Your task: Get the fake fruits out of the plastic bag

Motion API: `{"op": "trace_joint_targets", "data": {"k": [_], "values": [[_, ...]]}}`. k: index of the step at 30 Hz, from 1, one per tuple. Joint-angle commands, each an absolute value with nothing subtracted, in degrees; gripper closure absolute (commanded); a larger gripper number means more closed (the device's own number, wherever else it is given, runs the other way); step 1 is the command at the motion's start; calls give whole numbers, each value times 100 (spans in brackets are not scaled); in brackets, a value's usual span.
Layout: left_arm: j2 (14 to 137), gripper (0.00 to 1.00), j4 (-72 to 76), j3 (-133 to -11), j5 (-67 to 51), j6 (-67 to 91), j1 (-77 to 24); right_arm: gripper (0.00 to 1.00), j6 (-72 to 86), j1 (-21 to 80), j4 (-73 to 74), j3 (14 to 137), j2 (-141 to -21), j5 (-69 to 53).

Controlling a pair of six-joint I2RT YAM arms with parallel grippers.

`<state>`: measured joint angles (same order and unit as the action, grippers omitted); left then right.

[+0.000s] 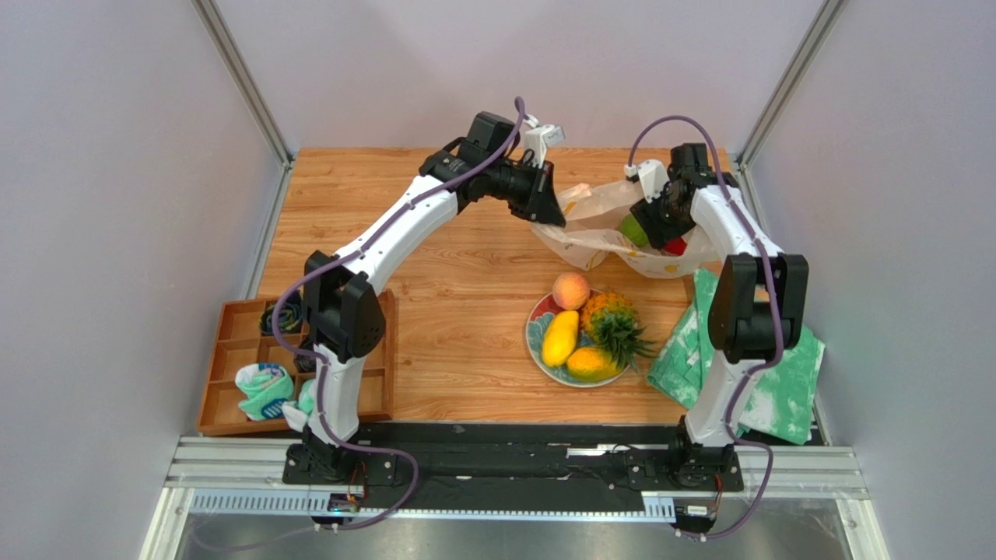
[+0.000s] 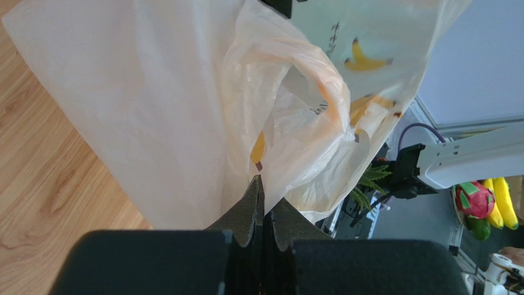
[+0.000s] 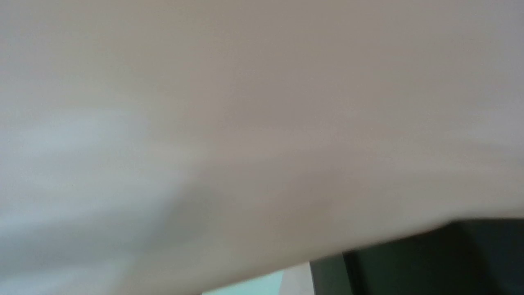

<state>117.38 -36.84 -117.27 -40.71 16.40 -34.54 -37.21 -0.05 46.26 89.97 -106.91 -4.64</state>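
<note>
Film of the plastic bag [image 2: 172,110] sits clamped between the closed jaws of the left gripper [image 2: 264,195]. The right gripper [image 1: 657,216] seems sunk in the bag's mouth; its jaws are open. Four fake fruits [image 1: 561,338] lie on a plate [image 1: 532,338].

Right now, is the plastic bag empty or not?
Not empty: a green fruit and a red piece show inside the plastic bag.

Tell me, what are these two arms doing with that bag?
They're emptying fruit from the bag. The left gripper pinches the bag's edge and holds it up. The right gripper is at its mouth, beside a green fruit and a red one; I can't tell if it grips anything. A peach, two mangoes and a pineapple lie on the plate.
</note>
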Motion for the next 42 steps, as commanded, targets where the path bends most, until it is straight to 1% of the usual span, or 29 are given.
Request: {"op": "trace_joint_targets", "data": {"k": [1,2,5,8,10,12,13,14,16,17,18,19,20,21,22,23,25,27,29,30,34,36,38,39,41,42], "values": [[11347,100,-3630,-11760,-4078,1441,-3516,36,-3323,-149,4465,9588,-11381,244],[11373,100,-3630,-11795,-4096,1424,-3524,32,-3261,-149,4456,9685,-11538,281],[11426,100,-3630,-11856,-4157,1424,-3533,29,-3173,-149,4421,10063,-12057,483],[11452,100,-3621,-11874,-4184,1415,-3551,28,-3103,-149,4307,10353,-12471,782],[11470,100,-3621,-11874,-4184,1433,-3551,30,-3102,-141,4114,10415,-12629,983],[11487,100,-3612,-11883,-4175,1450,-3568,42,-3181,-141,3974,10433,-12691,1063],[11505,100,-3612,-11874,-4166,1459,-3568,51,-3208,-141,3929,10398,-12665,1072],[11514,100,-3604,-11874,-4157,1476,-3560,65,-3225,-158,3894,10363,-12613,1046],[11566,100,-3577,-11909,-4122,1512,-3560,73,-3208,-158,3902,10284,-12411,723],[11593,100,-3542,-11927,-4122,1547,-3560,77,-3182,-167,3894,10118,-12071,547],[11662,100,-3533,-11953,-4113,1538,-3560,78,-3156,-167,3928,10012,-11806,301],[11689,100,-3533,-12049,-4078,1555,-3568,79,-3112,-167,3937,9898,-11551,-328],[11724,100,-3525,-12102,-4061,1590,-3568,79,-3077,-167,3955,9644,-10992,-612],[11794,100,-3507,-12146,-4034,1600,-3577,79,-3050,-167,4068,9555,-10725,-911],[11838,100,-3498,-12233,-4008,1600,-3577,79,-3059,-167,4165,9449,-10479,-1523],[11865,100,-3498,-12278,-3999,1608,-3568,79,-3059,-167,4236,9266,-9946,-1799],[11944,100,-3489,-12374,-3973,1565,-3577,80,-3041,-167,4368,9027,-9442,-2457],[11988,100,-3489,-12419,-3955,1573,-3586,79,-3085,-167,4491,8669,-8820,-2758],[11980,100,-3472,-12437,-3955,1582,-3586,79,-3207,-167,4544,8404,-8483,-3040],[11979,100,-3472,-12445,-3955,1599,-3595,80,-3208,-167,4596,8194,-8194,-3058],[11927,100,-3472,-12445,-3999,1608,-3603,81,-3094,-167,4676,7876,-7753,-3068],[11874,100,-3480,-12419,-4060,1591,-3612,79,-2893,-167,4449,7735,-7691,-2806],[11796,100,-3551,-12314,-4078,1521,-3604,70,-2682,-132,4115,7402,-7743,-2401],[11760,100,-3568,-12244,-4069,1494,-3604,68,-2611,-132,3722,7270,-7787,-2095],[11638,100,-3586,-11989,-4052,1459,-3612,62,-2715,-106,3516,6909,-8032,-1760],[11602,100,-3577,-11901,-4060,1433,-3612,61,-2794,-97,3533,6830,-8120,-1297]]}}
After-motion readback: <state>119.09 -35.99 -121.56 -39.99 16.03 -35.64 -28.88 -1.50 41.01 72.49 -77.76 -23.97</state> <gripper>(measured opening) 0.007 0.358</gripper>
